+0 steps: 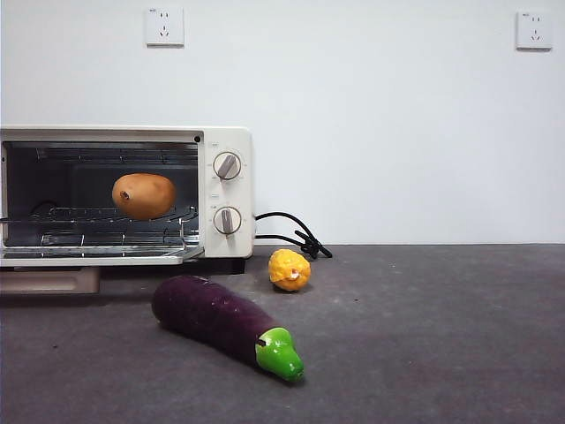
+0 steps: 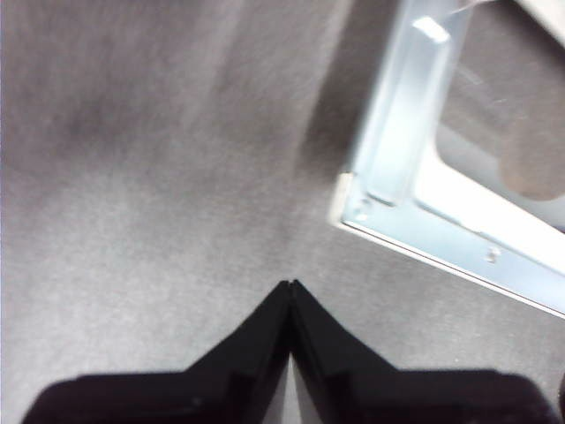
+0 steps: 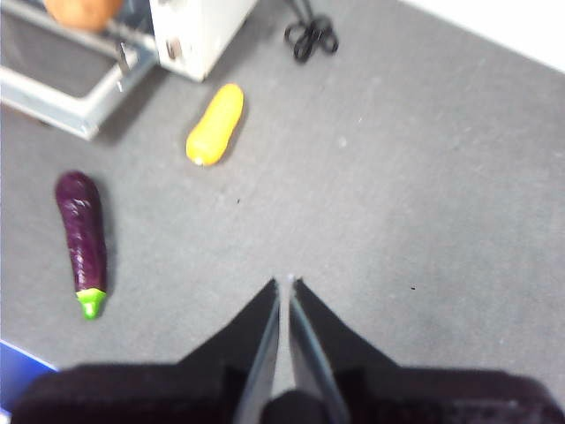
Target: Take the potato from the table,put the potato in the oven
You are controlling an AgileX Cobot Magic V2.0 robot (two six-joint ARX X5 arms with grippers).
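The brown-orange potato (image 1: 144, 195) lies on the wire rack inside the cream-white oven (image 1: 226, 148), whose door (image 1: 97, 255) hangs open and flat. The right wrist view catches the potato (image 3: 81, 11) at its edge, inside the oven (image 3: 199, 31). My left gripper (image 2: 290, 285) is shut with nothing in it, hovering over the grey table (image 2: 141, 194) beside a corner of the open oven door (image 2: 415, 159). Also shut and holding nothing, my right gripper (image 3: 284, 282) hangs above bare table (image 3: 424, 177), well away from the oven. Neither gripper shows in the front view.
A purple eggplant (image 1: 224, 323) with a green stem end lies in front of the oven, also seen as the eggplant (image 3: 82, 240). A bumpy yellow fruit (image 1: 290, 269) sits by the oven's right corner, the same fruit (image 3: 215, 124). The black cord (image 1: 291, 232) trails behind.
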